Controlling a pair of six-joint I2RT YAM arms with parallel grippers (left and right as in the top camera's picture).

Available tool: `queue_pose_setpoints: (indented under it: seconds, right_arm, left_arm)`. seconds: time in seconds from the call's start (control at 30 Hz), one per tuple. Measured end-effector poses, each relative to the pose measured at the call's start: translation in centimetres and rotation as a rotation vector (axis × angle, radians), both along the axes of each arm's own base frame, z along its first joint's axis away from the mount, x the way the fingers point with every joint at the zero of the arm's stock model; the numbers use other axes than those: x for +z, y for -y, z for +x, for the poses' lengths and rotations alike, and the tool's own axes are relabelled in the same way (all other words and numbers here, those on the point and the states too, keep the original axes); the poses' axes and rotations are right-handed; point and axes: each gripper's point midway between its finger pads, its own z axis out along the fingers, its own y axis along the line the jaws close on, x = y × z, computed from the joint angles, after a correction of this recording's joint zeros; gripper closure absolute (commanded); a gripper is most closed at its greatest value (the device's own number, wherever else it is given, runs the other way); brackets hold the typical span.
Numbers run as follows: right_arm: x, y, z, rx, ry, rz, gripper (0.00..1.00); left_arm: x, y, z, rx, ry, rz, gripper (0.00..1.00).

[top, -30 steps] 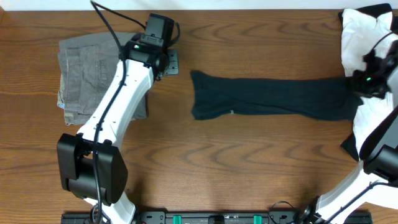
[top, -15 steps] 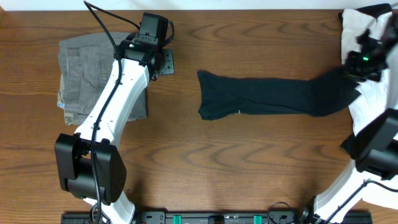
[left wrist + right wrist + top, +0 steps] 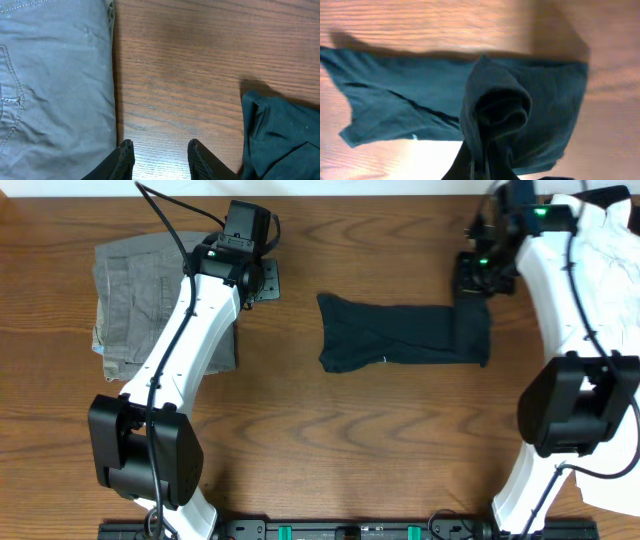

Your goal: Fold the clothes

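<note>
T-shirt centre-right on table; trousers far left; crumpled garment at right edge.

— Where's the black T-shirt?
— Mid-bench, a long strip, its right end doubled over beneath the right end effector.
— And the left end effector?
— Over bare wood, between the grey-green trousers and the T-shirt. A white garment lies far right.

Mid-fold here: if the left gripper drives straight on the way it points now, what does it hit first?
Likely bare table: the left gripper aims at the wood between the grey trousers and the black T-shirt, touching neither. Depth is hard to judge.
</note>
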Motion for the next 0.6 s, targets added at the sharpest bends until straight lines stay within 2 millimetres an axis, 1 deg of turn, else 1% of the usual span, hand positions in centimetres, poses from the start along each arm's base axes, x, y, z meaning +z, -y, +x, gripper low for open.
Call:
queue_pose_setpoints:
  seconds: [0.1, 0.27, 0.33, 0.37, 0.4, 0.43, 0.53, 0.6]
  right_arm:
    - [-0.5, -2.3, 0.7, 0.040, 0.040, 0.005, 0.99]
    - [-3.2, -5.1, 0.9, 0.093, 0.067, 0.008, 0.99]
    - [-4.2, -5.8, 0.8, 0.105, 0.070, 0.011, 0.95]
    - [-4.7, -6.2, 0.7, 0.111, 0.071, 0.012, 0.89]
    - [-5.2, -6.5, 0.6, 0.113, 0.071, 0.013, 0.80]
    - [-5.7, -6.8, 0.4, 0.113, 0.071, 0.016, 0.75]
    - [-6.9, -7.7, 0.3, 0.120, 0.082, 0.026, 0.64]
    - [-7.2, -8.3, 0.4, 0.121, 0.091, 0.042, 0.60]
  left_arm:
    - [0.0, 0.0, 0.0, 0.000, 0.000, 0.000, 0.62]
    - [0.0, 0.0, 0.0, 0.000, -0.001, 0.000, 0.62]
    - [0.0, 0.0, 0.0, 0.000, -0.001, 0.000, 0.62]
    - [0.0, 0.0, 0.0, 0.000, -0.001, 0.000, 0.62]
    - [0.0, 0.0, -0.1, 0.000, -0.003, 0.000, 0.62]
    - [0.0, 0.0, -0.1, 0.001, -0.003, 0.001, 0.62]
    - [0.0, 0.0, -0.1, 0.000, -0.003, 0.001, 0.62]
    - [0.0, 0.0, -0.1, 0.001, -0.003, 0.002, 0.62]
